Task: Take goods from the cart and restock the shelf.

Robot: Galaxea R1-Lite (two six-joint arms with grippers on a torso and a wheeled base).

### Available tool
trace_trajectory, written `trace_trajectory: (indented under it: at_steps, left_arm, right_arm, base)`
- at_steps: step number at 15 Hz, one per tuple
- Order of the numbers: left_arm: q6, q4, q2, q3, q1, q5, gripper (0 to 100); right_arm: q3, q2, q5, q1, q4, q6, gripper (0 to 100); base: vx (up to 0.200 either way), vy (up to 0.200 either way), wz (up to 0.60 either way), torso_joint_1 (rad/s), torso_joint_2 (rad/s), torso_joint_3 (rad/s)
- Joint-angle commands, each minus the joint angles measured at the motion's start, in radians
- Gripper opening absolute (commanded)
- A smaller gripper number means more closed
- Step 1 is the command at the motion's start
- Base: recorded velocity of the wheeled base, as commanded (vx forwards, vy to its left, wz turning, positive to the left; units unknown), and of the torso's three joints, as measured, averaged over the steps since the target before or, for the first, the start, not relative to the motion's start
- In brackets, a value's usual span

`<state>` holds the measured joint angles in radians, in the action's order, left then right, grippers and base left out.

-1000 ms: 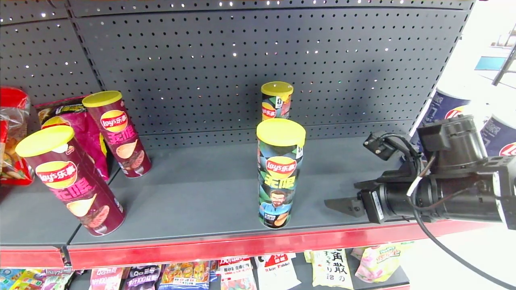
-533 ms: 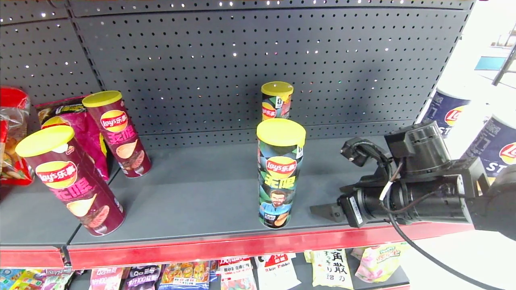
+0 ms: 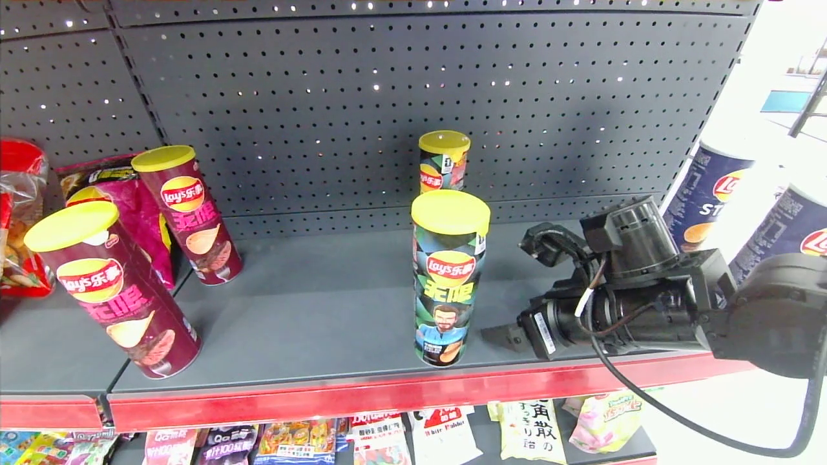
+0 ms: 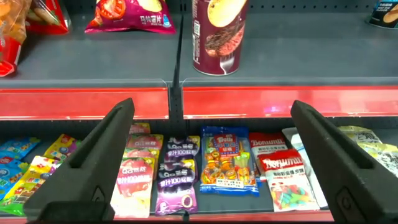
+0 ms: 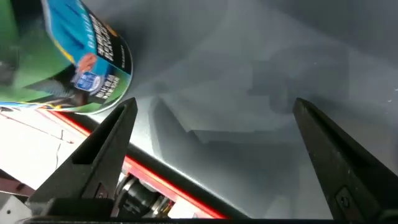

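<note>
A green-and-black chips can (image 3: 449, 284) with a yellow lid stands upright near the front edge of the grey shelf (image 3: 323, 310). A second, similar can (image 3: 443, 161) stands behind it at the back panel. My right gripper (image 3: 501, 336) lies low over the shelf just right of the front can, apart from it. In the right wrist view the right gripper (image 5: 214, 106) is open with bare shelf between its fingers and the can's base (image 5: 68, 62) off to one side. My left gripper (image 4: 211, 109) is open and holds nothing, in front of the lower shelf's snack packets (image 4: 227, 165).
Two maroon chips cans (image 3: 187, 213) (image 3: 113, 287) and snack bags (image 3: 129, 206) stand at the shelf's left. Blue cans (image 3: 707, 187) (image 3: 791, 219) show beyond the shelf's right end. A red lip (image 3: 323, 397) runs along the shelf front. Bare shelf lies between the maroon and green cans.
My right arm has moved left along the shelf front, closer to the front green can. The cans on the shelf have not moved.
</note>
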<state>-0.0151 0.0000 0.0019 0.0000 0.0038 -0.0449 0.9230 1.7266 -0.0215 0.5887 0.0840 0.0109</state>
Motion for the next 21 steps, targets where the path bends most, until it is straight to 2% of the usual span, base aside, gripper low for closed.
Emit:
trace_trajectory:
  at_steps: [1,21]
  left_arm:
    - [0.000,0.000,0.000,0.000,0.001,-0.001,100]
    - [0.000,0.000,0.000,0.000,0.001,-0.001,100]
  right_arm:
    - [0.016,0.019,0.000,0.003,-0.001,0.000,100]
    - [0.053,0.068,0.038,0.068,0.002,0.000,100]
  base:
    - [0.000,0.000,0.00,0.000,0.00,0.000]
    - [0.000,0.000,0.00,0.000,0.00,0.000]
